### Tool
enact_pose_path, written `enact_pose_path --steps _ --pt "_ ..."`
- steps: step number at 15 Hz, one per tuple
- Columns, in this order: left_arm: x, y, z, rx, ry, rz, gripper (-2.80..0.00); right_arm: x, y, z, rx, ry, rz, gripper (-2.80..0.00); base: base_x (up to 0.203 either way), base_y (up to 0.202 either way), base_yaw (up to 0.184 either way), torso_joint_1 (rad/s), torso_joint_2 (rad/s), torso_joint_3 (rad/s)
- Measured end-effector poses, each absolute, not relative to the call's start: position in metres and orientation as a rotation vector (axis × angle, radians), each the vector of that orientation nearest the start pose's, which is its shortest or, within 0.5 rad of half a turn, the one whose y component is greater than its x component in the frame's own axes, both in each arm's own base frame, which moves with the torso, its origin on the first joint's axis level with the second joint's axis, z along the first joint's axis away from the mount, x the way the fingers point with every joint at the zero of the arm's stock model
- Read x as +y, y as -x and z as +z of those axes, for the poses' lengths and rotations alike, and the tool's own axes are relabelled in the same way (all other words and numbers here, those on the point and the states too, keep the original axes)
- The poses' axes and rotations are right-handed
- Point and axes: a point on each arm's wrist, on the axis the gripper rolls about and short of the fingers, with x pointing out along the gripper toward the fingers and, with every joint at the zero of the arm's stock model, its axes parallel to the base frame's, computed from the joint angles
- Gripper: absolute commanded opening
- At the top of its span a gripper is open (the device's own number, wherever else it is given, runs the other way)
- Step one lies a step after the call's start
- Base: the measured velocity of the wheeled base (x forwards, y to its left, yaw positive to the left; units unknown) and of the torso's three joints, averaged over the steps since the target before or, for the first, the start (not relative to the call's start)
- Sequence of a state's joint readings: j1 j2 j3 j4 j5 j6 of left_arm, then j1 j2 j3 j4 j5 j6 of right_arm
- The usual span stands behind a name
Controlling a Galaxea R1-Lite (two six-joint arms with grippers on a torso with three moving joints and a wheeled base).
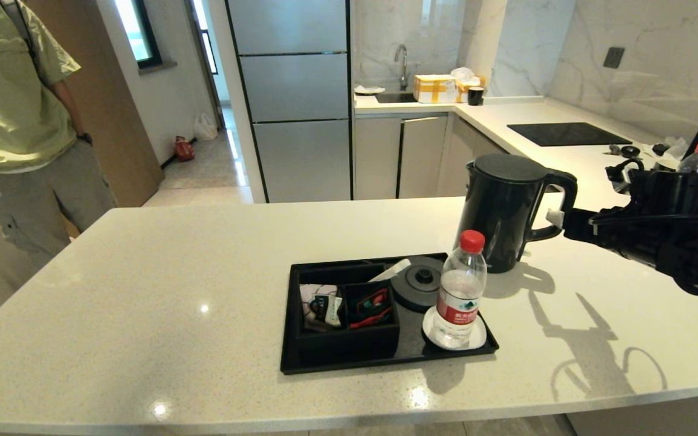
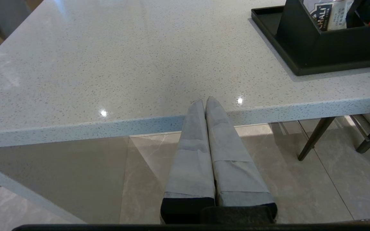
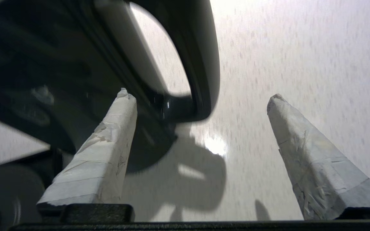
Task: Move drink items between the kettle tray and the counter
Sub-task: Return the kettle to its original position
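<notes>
The matte-black kettle stands on the off-white counter, just behind the right end of the black tray. My right gripper is open beside its loop handle. The lower end of the handle sits between the taped fingers, nearer one of them, and neither finger presses on it. The red-capped bottle stands upright on the white coaster in the tray. The round kettle base is bare. I cannot pick out the pink-and-black sachet. My left gripper is shut and empty, parked higher than the counter's front edge.
Packets fill the tray's compartments, red-and-green ones among them. A second red-capped bottle stands behind my right arm. The black hob lies at the back right. A person stands at the far left.
</notes>
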State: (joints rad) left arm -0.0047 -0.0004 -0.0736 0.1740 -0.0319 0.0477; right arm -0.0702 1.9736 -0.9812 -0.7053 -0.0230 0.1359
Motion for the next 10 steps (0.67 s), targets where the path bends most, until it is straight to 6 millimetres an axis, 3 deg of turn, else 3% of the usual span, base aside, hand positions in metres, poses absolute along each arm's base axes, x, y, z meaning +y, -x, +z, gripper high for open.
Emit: enact_pose_path --steps 10 --pt "-0.001 0.029 0.078 0.099 -0.046 -0.039 -2.8 -0.035 -0.393 0.124 0.246 -0.137 -0.131 0.0 0.0 0.0 0.0 0.0 0.0 0.0"
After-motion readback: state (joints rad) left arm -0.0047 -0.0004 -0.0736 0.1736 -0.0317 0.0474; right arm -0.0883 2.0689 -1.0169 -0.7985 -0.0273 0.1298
